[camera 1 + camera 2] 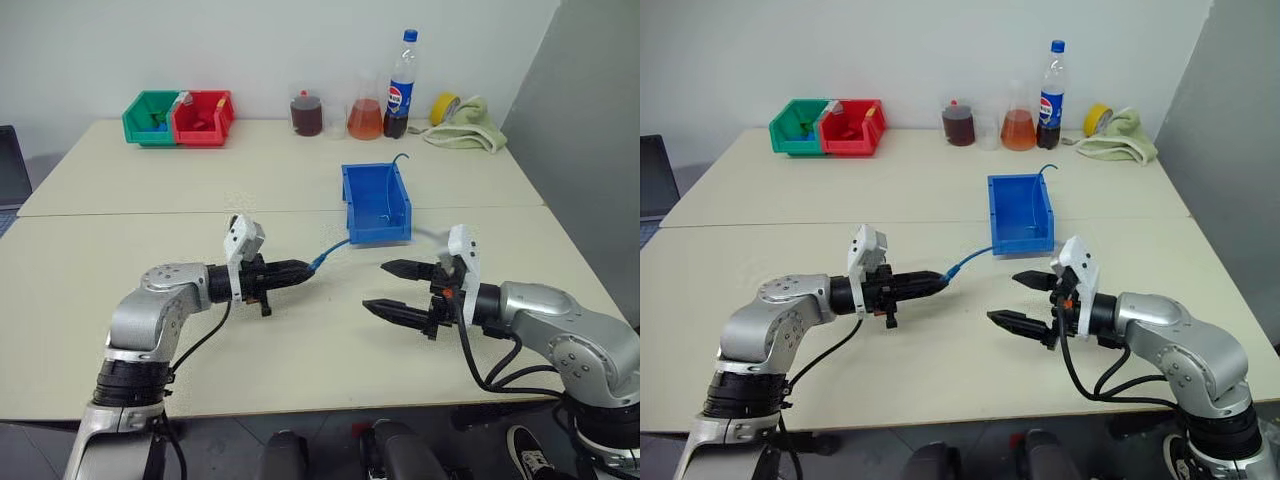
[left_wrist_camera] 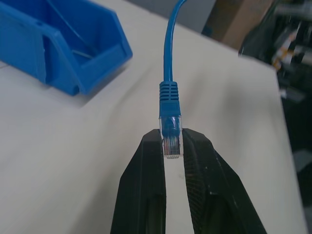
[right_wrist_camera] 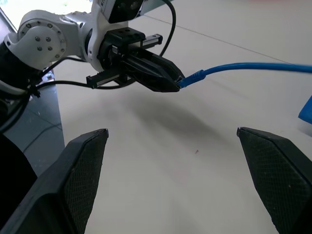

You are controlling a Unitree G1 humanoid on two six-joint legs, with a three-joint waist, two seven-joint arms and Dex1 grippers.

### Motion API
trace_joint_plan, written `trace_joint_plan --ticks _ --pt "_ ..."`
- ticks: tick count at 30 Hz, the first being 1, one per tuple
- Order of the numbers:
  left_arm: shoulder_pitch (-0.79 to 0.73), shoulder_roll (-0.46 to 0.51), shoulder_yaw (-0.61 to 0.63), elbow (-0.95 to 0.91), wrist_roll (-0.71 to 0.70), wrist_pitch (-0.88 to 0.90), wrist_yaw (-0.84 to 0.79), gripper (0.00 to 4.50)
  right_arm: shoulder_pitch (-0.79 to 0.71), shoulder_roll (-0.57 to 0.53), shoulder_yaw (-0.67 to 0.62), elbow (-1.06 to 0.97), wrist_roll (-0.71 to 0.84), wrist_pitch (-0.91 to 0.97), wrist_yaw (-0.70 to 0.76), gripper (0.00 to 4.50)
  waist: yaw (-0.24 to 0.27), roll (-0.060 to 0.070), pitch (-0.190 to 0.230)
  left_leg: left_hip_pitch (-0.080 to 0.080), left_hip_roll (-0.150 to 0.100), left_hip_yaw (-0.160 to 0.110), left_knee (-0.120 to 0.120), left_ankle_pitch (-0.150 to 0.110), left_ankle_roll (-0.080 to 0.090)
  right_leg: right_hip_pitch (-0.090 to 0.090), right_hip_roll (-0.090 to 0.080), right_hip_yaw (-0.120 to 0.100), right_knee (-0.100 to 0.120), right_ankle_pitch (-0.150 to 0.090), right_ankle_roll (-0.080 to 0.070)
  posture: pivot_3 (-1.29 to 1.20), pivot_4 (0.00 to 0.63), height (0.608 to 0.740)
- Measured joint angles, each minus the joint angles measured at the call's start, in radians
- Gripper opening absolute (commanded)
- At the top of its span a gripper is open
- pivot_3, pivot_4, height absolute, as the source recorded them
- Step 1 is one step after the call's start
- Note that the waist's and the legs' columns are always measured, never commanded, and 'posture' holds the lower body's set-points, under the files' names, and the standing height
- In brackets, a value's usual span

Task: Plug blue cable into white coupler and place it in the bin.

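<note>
- The tabletop (image 1: 300, 330) is a pale cream surface made of sections joined at seams; all listed items are carried on it.
- The bin (image 1: 375, 205) is set on the tabletop ahead of both arms, with its cut-down lip turned toward the robot.
- A green bin (image 1: 148, 117) and a red bin (image 1: 204, 117) are placed side by side, touching, at the far left of the tabletop.
- At the far edge, a cola bottle (image 1: 400, 85), two flasks of dark and orange liquid, a roll of yellow tape (image 1: 446, 106) and a green cloth (image 1: 468, 130) are grouped, well apart from the arms.
- The left gripper (image 1: 308, 270) is held above the tabletop, pointing across toward the right arm. Its jaws are clamped on the clear plug at the end of the blue cable (image 2: 169, 92): in the left wrist view the plug is seated between the two tips, with the ribbed blue boot projecting just beyond them.
- From the boot, the blue cable is run clear of the tabletop toward the bin.
- The right gripper (image 1: 392, 290) is held facing the left gripper, near it but apart. Its jaws are spread wide and nothing is held between them.
</note>
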Motion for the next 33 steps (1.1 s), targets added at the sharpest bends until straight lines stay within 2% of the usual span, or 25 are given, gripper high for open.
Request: trace_joint_plan --ticks 5,6,10,12,20,26,33 --pt "0.006 -0.094 0.123 -0.094 -0.214 0.231 0.166 0.23 -0.009 0.027 -0.047 0.020 0.098 0.057 -0.052 4.50 0.000 0.000 0.000 0.000 0.000 0.000 0.000 0.000 0.000 0.000 0.000 0.001 0.000 0.000 0.000 0.00 0.150 0.740" --pt "0.004 -0.150 0.182 -0.105 -0.305 0.305 0.239 0.23 -0.022 0.043 -0.061 0.053 0.127 0.077 -0.075 4.50 0.000 0.000 0.000 0.000 -0.001 0.000 0.000 0.000 0.000 0.000 0.000 0.001 0.000 0.000 0.000 0.00 0.150 0.740" --pt "0.007 -0.178 0.219 -0.134 -0.439 0.406 0.328 0.23 -0.048 0.065 -0.093 0.135 0.201 0.129 -0.113 4.50 0.000 0.000 0.000 0.000 -0.001 0.000 0.000 0.000 0.000 0.000 0.000 0.001 0.000 0.000 0.001 0.00 0.150 0.740" --pt "0.015 -0.179 0.238 -0.150 -0.509 0.448 0.370 0.23 -0.090 0.091 -0.130 0.218 0.300 0.187 -0.149 4.50 -0.003 0.000 0.000 0.001 0.000 0.001 0.000 0.000 0.000 0.000 0.000 0.002 0.000 0.000 0.001 0.00 0.150 0.740" --pt "0.027 -0.156 0.225 -0.166 -0.635 0.482 0.445 0.23 -0.260 0.091 -0.184 0.460 0.498 0.313 -0.204 4.50 0.000 0.000 0.000 0.000 -0.002 0.001 0.000 0.000 0.000 0.001 0.000 0.002 -0.001 0.000 0.000 0.00 0.150 0.740" --pt "0.016 -0.181 0.202 -0.163 -0.723 0.460 0.529 0.23 -0.317 0.099 -0.166 0.523 0.538 0.357 -0.196 4.50 0.001 0.000 0.000 -0.003 -0.002 0.000 0.000 0.000 0.000 0.000 0.000 0.002 -0.002 0.000 0.000 0.00 0.150 0.740" --pt "0.015 -0.167 0.169 -0.163 -0.792 0.418 0.583 0.23 -0.329 0.126 -0.117 0.543 0.520 0.357 -0.176 4.50 0.000 0.000 0.000 -0.002 -0.001 0.000 0.000 0.000 0.000 -0.001 0.000 0.002 -0.002 0.000 0.000 0.00 0.150 0.740"
